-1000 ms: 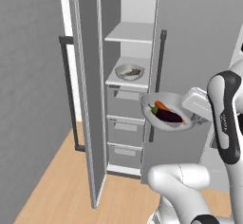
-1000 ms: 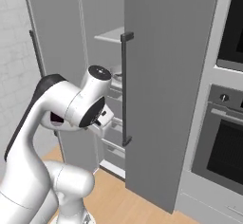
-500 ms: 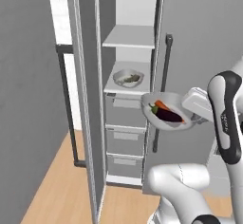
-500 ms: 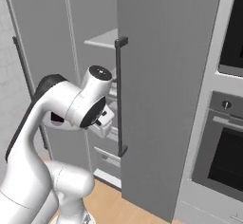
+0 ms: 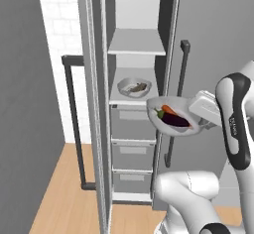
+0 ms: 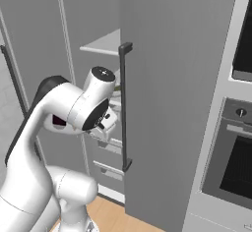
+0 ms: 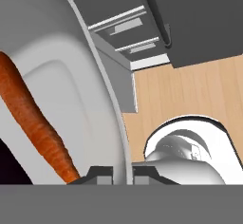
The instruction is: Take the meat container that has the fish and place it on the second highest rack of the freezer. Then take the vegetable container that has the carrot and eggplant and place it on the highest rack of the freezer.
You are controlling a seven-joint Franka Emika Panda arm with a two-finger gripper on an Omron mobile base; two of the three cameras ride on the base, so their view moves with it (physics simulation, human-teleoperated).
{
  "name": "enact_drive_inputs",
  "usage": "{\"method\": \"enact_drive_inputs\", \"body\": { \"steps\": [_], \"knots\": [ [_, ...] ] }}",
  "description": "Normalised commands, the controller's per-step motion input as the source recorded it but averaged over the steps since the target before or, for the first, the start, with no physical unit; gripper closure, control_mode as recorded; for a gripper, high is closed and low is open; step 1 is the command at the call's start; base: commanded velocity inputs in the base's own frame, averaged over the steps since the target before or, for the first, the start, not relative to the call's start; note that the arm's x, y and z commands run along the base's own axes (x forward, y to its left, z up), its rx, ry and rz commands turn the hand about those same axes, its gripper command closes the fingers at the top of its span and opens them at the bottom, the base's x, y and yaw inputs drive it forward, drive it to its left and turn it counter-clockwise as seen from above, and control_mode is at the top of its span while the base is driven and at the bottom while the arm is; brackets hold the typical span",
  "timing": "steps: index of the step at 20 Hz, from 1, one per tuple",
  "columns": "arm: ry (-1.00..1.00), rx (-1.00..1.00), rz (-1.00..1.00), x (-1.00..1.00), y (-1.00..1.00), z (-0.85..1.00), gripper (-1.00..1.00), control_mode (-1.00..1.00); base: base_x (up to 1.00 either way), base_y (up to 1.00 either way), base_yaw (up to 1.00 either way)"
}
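Gripping the rim of the vegetable container (image 5: 173, 116), the gripper (image 7: 120, 173) is seen in the hand view with its jaws pressed onto the pale wall from both sides. In the left base view the container is held in front of the open freezer (image 5: 136, 94), just right of the lower shelf (image 5: 133, 99), below the level of the highest rack (image 5: 136, 43). The carrot (image 5: 171, 111) and the eggplant (image 5: 174, 121) lie inside it, side by side. The meat container (image 5: 133, 87) with the fish (image 5: 139, 87) rests on the lower shelf. The drawers (image 5: 134, 124) are shown closed beneath it. From the right base view the freezer door (image 6: 167, 98) and its dark handle (image 6: 124, 108) hide most of the interior; an oven (image 6: 231, 152) is shown at the right. No legible writing or label is found.
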Motion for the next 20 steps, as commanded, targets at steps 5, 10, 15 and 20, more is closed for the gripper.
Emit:
{"method": "enact_drive_inputs", "body": {
  "steps": [5,10,15,20],
  "knots": [
    [0.0,0.0,0.0,0.0,0.0,0.0,1.0,1.0,0.49,0.21,-0.26],
    [0.0,0.0,0.0,0.0,0.0,0.0,1.0,1.0,0.47,0.31,-0.25],
    [0.0,0.0,0.0,0.0,0.0,0.0,1.0,1.0,0.25,0.47,-0.18],
    [0.0,0.0,0.0,0.0,0.0,0.0,1.0,1.0,-0.01,0.31,-0.07]
  ]
}}
